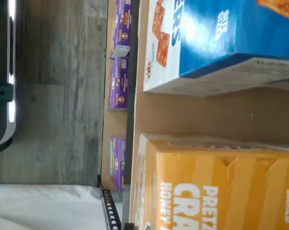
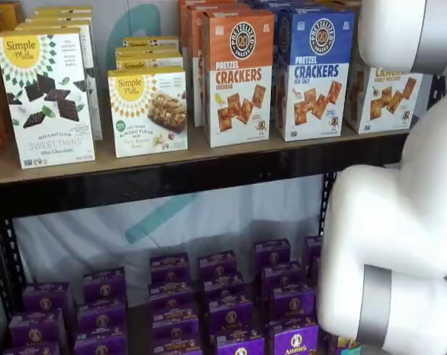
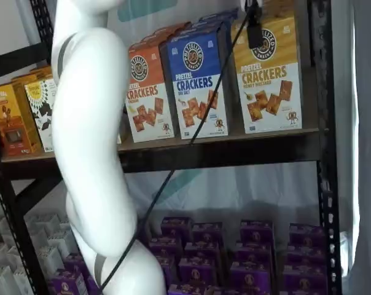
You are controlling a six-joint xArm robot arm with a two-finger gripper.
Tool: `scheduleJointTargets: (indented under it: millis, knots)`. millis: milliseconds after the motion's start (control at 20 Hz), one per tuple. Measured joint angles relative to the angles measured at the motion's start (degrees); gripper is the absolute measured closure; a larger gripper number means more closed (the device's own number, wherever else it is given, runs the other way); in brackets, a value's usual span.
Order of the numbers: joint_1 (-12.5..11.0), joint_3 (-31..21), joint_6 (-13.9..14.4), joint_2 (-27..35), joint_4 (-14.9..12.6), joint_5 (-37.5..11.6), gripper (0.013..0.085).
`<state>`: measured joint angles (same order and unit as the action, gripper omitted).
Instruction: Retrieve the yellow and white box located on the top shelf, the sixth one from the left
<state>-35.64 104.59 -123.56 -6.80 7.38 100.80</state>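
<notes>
The tall yellow and white cracker box (image 3: 270, 77) stands upright on the long tan wooden top shelf (image 3: 222, 140), at the right end of its row, just beside the blue-topped cracker box (image 3: 195, 83), which has the orange-topped cracker box (image 3: 147, 95) on its other side. In a shelf view the white arm (image 2: 401, 222) covers part of the yellow carton. A black finger of the gripper (image 3: 254, 27) hangs at the top edge in front of the box's upper part; only this sliver shows, so whether the fingers are apart or clamped cannot be told. Purple boxes (image 2: 231, 310) fill the lower level
</notes>
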Motion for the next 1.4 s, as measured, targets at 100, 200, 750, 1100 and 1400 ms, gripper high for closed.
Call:
scheduleJointTargets:
  millis: [100,200,750,1100,1400]
  knots:
    - [0.0,0.3,0.1,0.1,0.1,0.2,0.025]
    - [0.0,0.4,0.1,0.2,0.1,0.3,0.029]
    - [-0.5,1.9,-0.2,0.5,0.2,1.7,0.041]
    - [-2.1,0.2,-1.4,-2.3,1.1,2.7,0.041]
    - [-4.0,-4.6,-3.0,-8.3,1.4,4.3,0.041]
